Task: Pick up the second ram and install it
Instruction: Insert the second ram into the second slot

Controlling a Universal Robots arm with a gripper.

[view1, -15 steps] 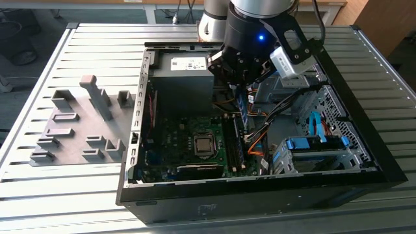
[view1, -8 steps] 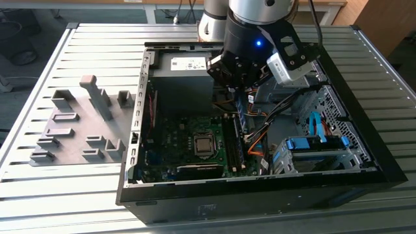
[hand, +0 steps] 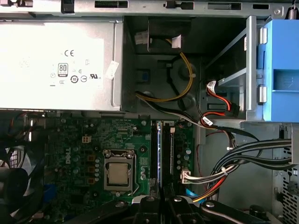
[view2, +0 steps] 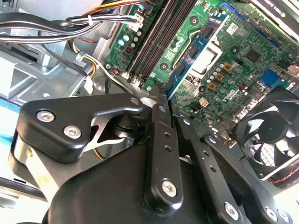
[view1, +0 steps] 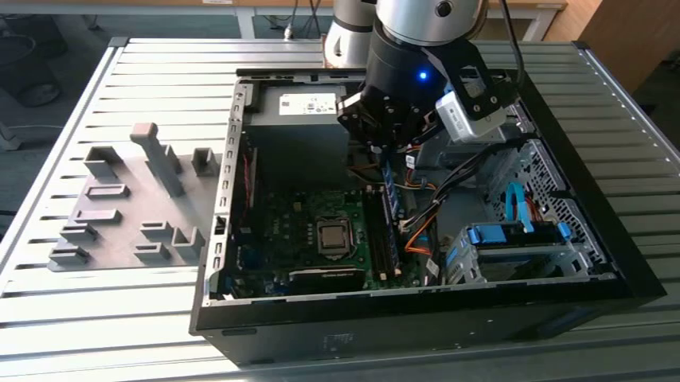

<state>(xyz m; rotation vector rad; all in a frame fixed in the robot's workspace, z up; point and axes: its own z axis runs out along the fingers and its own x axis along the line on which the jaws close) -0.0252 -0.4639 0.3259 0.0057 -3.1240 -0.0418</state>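
My gripper (view1: 388, 153) reaches down into the open computer case (view1: 228, 183) and is shut on the second ram (view1: 390, 191), a thin blue board with black chips. The second wrist view shows the ram (view2: 189, 56) sticking out past the black fingertips (view2: 162, 100), over the motherboard. In the first wrist view the ram (hand: 160, 149) appears edge-on, running lengthwise along the black memory slots (hand: 154, 154) from my gripper (hand: 161, 199). I cannot tell whether it touches a slot.
A grey fixture with upright blocks (view1: 138, 199) lies on the slatted table at the exterior view's left. Inside the case are the power supply (hand: 56, 60), processor socket (hand: 118, 173), fan (view2: 271, 135), blue drive cage (view1: 510, 235) and loose cable bundles (hand: 243, 158) beside the slots.
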